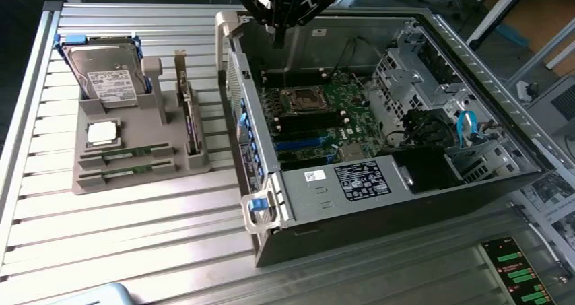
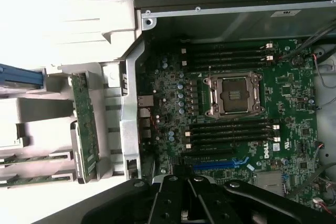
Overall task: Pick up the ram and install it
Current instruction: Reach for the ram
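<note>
Two ram sticks (image 1: 126, 153) (image 1: 124, 174) lie in slots at the front of a grey holder (image 1: 134, 126) on the exterior view's left; the wrist view shows them too (image 2: 32, 158) (image 2: 31, 180). My gripper (image 1: 280, 37) hangs above the far rim of the open computer case (image 1: 359, 204), well away from the ram. It is shut with nothing in it. In the wrist view the gripper (image 2: 181, 174) sits over the motherboard (image 2: 294, 103), near the black memory slots (image 2: 231, 132) beside the open processor socket (image 2: 233, 95).
The holder also carries a hard drive (image 1: 106, 76), a silver processor chip (image 1: 102, 132) and an upright expansion card (image 1: 187, 110). Cables and drive cages (image 1: 431, 96) fill the case's right side. Everything stands on a ribbed metal table (image 1: 108, 231).
</note>
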You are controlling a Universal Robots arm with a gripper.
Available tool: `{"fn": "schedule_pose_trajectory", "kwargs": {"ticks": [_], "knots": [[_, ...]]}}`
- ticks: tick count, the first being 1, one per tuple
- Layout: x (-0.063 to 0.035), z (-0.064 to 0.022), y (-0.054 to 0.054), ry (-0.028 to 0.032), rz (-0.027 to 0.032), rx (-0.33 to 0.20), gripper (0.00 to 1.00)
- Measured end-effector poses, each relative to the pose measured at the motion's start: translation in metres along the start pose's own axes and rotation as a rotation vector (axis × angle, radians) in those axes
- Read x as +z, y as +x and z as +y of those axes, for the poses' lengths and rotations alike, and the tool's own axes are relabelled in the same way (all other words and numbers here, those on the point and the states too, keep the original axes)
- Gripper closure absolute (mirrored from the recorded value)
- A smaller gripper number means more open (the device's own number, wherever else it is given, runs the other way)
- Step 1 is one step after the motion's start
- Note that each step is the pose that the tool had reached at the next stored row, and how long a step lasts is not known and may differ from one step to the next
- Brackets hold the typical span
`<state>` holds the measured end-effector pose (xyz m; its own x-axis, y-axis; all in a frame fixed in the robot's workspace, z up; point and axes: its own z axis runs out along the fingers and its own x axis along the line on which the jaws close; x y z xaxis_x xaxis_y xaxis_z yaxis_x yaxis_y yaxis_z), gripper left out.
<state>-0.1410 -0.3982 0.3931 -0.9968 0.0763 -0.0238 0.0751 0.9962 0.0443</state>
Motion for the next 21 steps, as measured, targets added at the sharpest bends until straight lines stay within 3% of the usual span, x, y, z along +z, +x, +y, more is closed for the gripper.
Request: {"fn": "schedule_pose_trajectory", "kwargs": {"ticks": [8, 21], "knots": [[-0.0003, -0.0008, 0.02, 0.0001, 0.0018, 0.0, 0.89], [-0.0006, -0.0028, 0.057, 0.0007, 0.0105, 0.0, 0.89]]}}
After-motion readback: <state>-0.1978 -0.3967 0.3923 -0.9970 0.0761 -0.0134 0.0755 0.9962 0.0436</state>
